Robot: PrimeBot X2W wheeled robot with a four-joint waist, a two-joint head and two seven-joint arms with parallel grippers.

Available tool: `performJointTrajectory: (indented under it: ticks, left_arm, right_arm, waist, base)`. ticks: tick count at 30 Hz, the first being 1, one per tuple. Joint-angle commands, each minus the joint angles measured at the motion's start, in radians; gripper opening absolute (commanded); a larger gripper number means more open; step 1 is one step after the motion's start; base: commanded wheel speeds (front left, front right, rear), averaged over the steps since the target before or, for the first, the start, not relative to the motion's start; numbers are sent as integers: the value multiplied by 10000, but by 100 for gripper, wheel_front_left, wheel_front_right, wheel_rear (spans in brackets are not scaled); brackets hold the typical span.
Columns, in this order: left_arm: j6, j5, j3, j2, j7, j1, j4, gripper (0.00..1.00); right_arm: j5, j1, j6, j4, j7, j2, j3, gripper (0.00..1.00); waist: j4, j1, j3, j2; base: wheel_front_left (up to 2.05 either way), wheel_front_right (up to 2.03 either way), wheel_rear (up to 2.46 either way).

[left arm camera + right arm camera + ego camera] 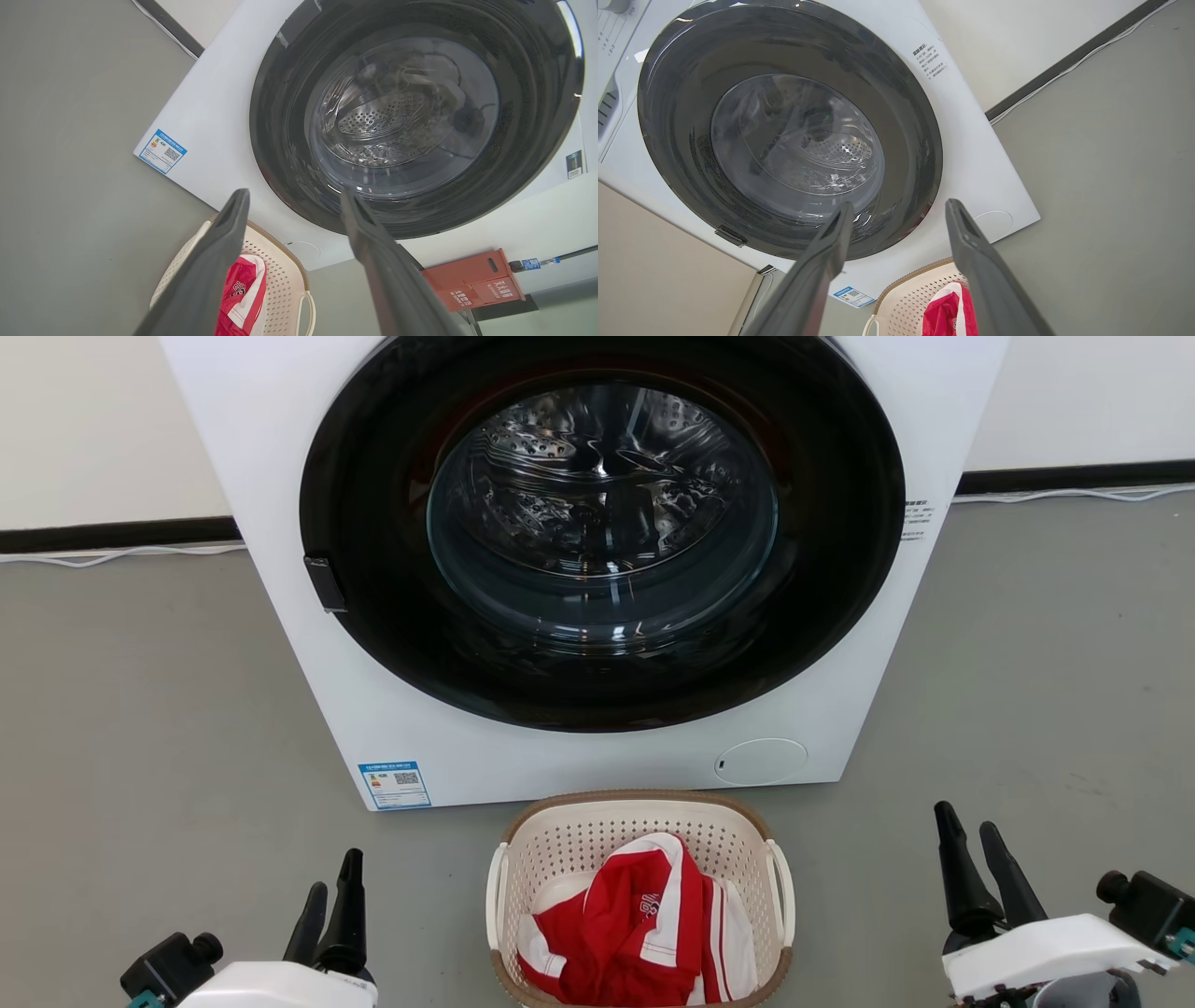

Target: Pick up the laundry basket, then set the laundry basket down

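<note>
The left gripper [334, 873], two long dark tapered fingers on a white plastic wrist [280, 987], is low at the left side. Its fingers point up and are parted, holding nothing. The right gripper [964, 819], of the same build, is at the right side, with its fingers also spread and empty, leaning a little to the left.

The head camera looks down from up high at the washer [597, 551] and the basket [644, 800] on the floor [140, 728]. The wrist cameras sit low and near, tipped, looking forward and a little down at the washer, one from the left, one from the right. All three see both.
</note>
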Motion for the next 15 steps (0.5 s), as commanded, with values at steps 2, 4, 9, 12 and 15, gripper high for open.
performJointTrajectory:
  ticks: [2,4,9,12,15]
  left_arm:
    - [36,451,155,97,-162,-188,-304,100]
    - [40,714,149,100,-221,-185,-316,100]
    - [47,1345,149,107,-367,-177,-320,100]
    - [49,1680,164,112,-455,-165,-322,100]
    - [45,2045,182,116,-543,-152,-322,100]
  right_arm:
    - [-475,-338,44,-276,-208,-175,203,100]
    - [-752,-348,45,-265,-267,-195,238,100]
    - [-1395,-370,48,-217,-413,-253,313,100]
    - [-1767,-372,50,-190,-501,-283,352,100]
    - [-2130,-369,52,-158,-589,-318,408,100]
  waist:
    - [-9,-1,6,0]
    - [-12,-1,12,0]
    - [-12,-1,17,0]
    - [-15,-1,18,0]
    - [-18,-1,17,0]
  base:
    - [0,0,0]
    - [0,0,0]
    - [0,0,0]
    - [0,0,0]
    - [0,0,0]
